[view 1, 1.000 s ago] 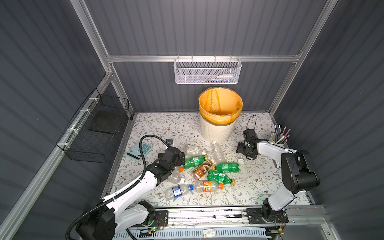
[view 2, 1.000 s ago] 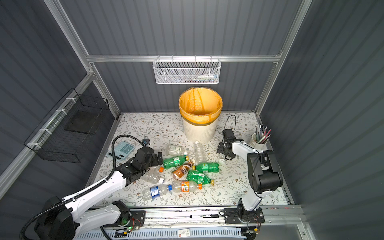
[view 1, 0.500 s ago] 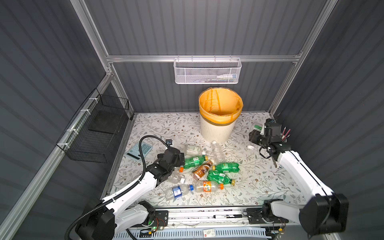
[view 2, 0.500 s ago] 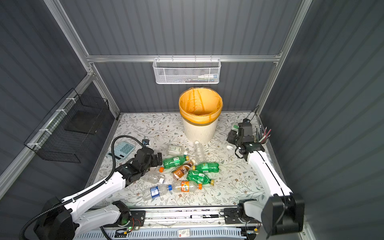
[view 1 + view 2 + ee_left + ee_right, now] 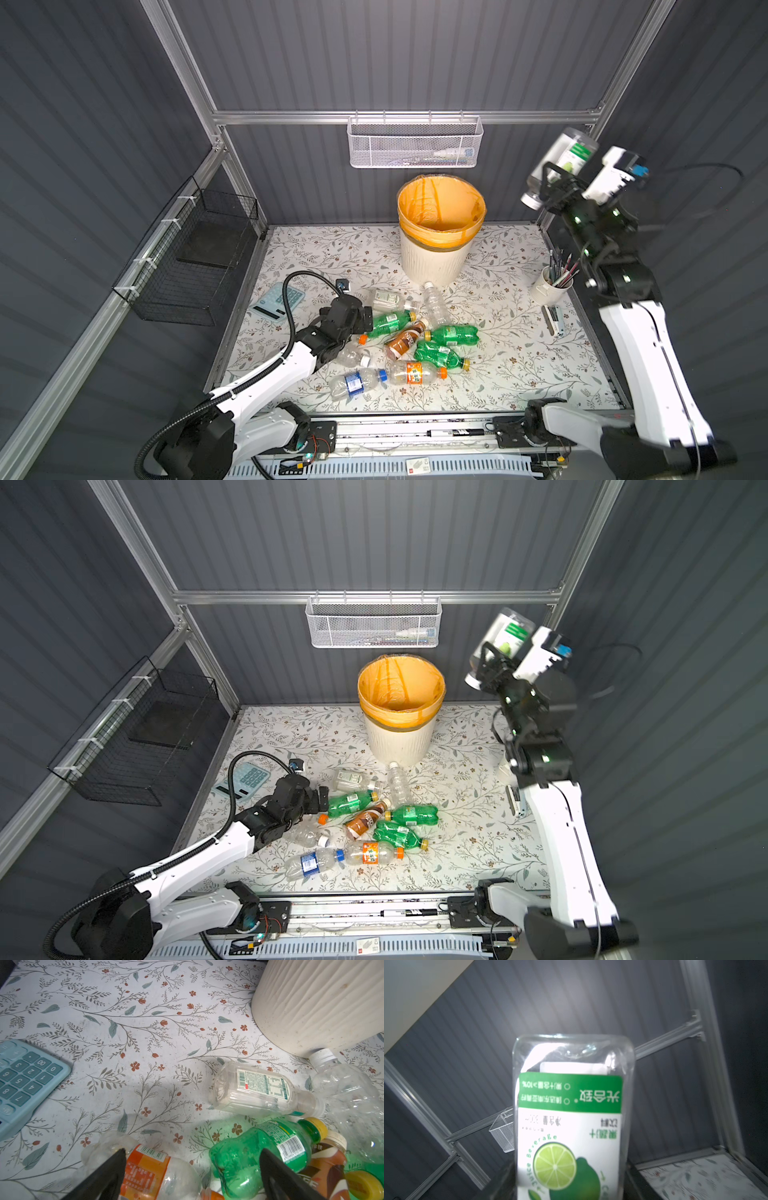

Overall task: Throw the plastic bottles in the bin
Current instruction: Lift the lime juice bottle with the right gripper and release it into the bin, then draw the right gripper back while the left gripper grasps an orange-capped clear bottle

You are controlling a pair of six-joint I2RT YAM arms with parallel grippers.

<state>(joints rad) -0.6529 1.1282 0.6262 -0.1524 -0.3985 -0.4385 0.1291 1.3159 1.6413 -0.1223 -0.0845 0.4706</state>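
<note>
The right gripper is clamped on a clear lime-label bottle near its capped end, base up and cap down. It is high above the table, close to the back right corner post. In both top views the bottle sits at about 2 o'clock from the bin, off to the side of the orange-lined mouth and not over it.

The left gripper has its jaws spread wide, low at the 9 o'clock edge of the plastic bottles. One finger is in front of an orange-label bottle, the other in front of a green bottle; contact cannot be told.

The pile lies at the bin's 6 o'clock, and a clear bottle has its white cap just beside the bin's base.

Bare table opens from 3 to 5 o'clock of the pile, out to the pencil cup at the right edge. There is more bare table at 10 to 11 o'clock, between the calculator and the bin. A white mesh basket hangs on the back rail at the bin's 12 o'clock.
</note>
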